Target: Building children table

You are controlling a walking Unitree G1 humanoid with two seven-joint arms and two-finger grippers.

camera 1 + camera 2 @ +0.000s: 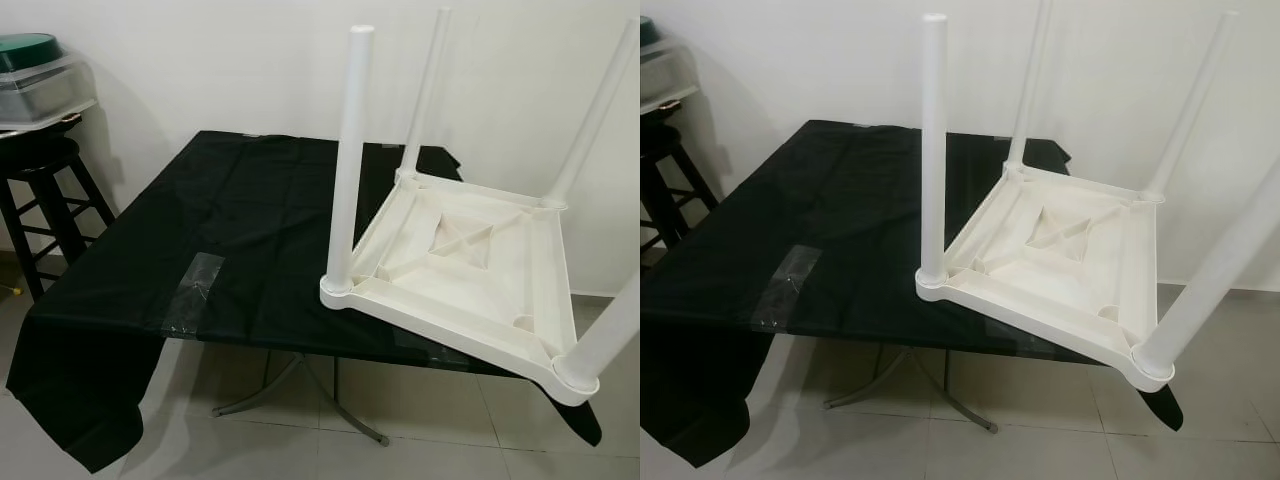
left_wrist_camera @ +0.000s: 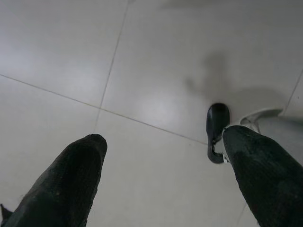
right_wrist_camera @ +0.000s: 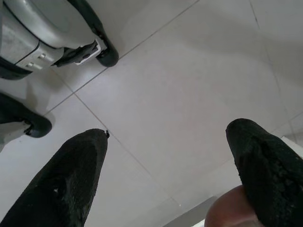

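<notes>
A white plastic children's table (image 1: 470, 275) lies upside down on the right part of a larger table draped in black cloth (image 1: 230, 240), with its white legs (image 1: 350, 160) standing up. One corner of it juts out past the big table's front right edge. My left gripper (image 2: 163, 175) hangs open above the pale floor tiles, nothing between its fingers. Beside the robot's own foot (image 3: 57, 38), my right gripper (image 3: 170, 165) also hangs open over the tiles.
A dark wooden stool (image 1: 45, 190) carrying a clear lidded box (image 1: 40, 85) stands at the far left by the wall. The big table has a metal foot (image 1: 300, 385) underneath. Clear tape (image 1: 195, 290) patches the cloth. White wall lies behind.
</notes>
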